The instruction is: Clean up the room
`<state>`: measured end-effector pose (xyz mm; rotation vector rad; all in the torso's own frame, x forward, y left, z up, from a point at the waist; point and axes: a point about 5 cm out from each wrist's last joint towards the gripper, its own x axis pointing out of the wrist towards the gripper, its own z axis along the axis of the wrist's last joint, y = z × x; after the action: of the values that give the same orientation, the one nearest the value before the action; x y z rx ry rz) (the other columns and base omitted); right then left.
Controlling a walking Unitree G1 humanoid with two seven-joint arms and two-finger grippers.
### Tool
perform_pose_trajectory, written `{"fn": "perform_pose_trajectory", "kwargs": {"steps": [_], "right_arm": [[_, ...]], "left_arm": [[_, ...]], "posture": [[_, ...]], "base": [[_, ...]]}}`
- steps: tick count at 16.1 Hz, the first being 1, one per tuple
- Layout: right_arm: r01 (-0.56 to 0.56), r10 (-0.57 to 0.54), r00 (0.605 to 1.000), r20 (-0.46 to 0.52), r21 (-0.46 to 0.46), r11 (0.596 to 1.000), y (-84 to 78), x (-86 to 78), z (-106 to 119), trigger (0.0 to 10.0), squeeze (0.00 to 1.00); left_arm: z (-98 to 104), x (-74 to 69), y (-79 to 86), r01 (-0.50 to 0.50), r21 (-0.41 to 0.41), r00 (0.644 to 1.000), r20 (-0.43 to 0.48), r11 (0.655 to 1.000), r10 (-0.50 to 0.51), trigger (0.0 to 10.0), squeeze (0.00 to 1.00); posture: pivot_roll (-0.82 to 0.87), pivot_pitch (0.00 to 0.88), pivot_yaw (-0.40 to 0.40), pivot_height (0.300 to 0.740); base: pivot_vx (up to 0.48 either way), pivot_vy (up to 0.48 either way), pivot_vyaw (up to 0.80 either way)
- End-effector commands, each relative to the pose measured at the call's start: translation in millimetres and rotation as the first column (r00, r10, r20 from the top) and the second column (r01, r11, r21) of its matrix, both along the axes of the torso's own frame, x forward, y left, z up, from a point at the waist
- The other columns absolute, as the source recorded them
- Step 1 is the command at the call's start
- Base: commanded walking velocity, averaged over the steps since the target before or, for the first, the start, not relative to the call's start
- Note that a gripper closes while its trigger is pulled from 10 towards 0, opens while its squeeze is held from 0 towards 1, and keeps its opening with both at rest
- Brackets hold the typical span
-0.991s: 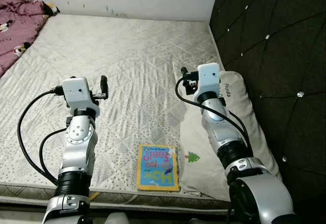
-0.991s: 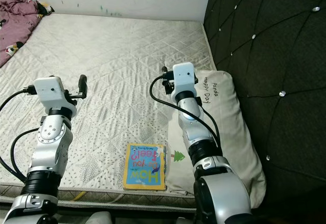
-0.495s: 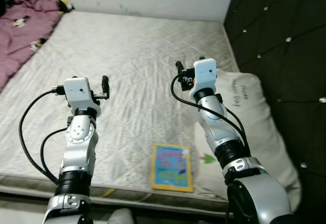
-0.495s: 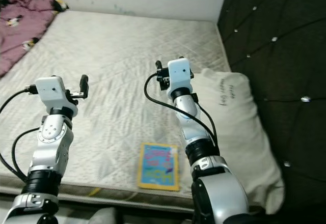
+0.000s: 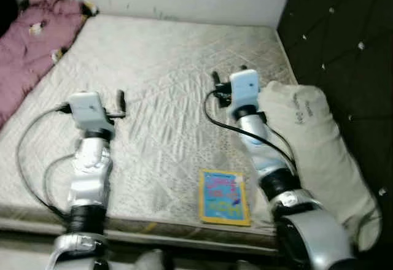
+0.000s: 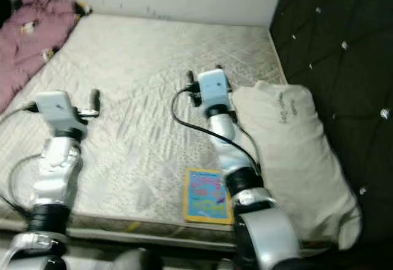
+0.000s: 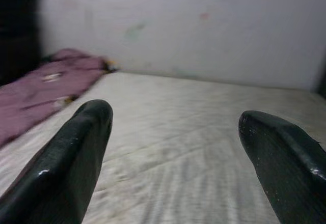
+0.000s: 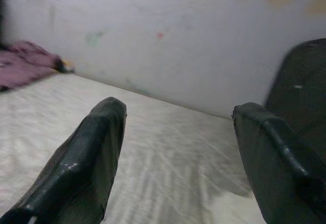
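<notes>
Both end effectors, left [image 7: 175, 147] and right [image 8: 175, 147], gape (empty) above mattress [image 5: 166, 67].

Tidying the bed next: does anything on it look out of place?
Yes: a children's book lies at the mattress's near edge beside the pillow, and a purple blanket is bunched in the far left corner.

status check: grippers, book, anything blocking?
Left gripper and right gripper both open, empty, held above the mattress. Book flat at the near mattress edge, beside the pillow, untouched. Nothing blocking it.
</notes>
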<state>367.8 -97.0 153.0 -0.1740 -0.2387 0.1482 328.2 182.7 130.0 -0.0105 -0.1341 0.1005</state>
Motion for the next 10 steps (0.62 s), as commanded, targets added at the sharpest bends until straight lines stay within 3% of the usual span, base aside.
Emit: {"fn": "perform_pose_trajectory", "kwargs": {"steps": [1, 10], "right_arm": [[-0.008, 0.008, 1.0, 0.003, 0.01, 1.0, 4.9, -1.1, 0.5, 10.0, 0.0], [-0.013, 0.012, 0.998, -0.067, -0.011, 1.0, 1.4, -13.7, -22.8, 10.0, 0.0]], "left_arm": [[-0.3, -0.8, 4.9, -0.011, 0.006, 1.0, -0.004, 1.0, 0.011, 10.0, 0.0], [-13.0, -18.0, 4.0, -0.027, -0.021, 0.999, -0.04, 0.999, 0.027, 10.0, 0.0]], "posture": [[0.07, 0.0, -0.003, 0.74], [0.08, 0.0, -0.011, 0.74]], "base": [[0.0, 0.48, 0.0], [0.0, 0.48, 0.0]]}}
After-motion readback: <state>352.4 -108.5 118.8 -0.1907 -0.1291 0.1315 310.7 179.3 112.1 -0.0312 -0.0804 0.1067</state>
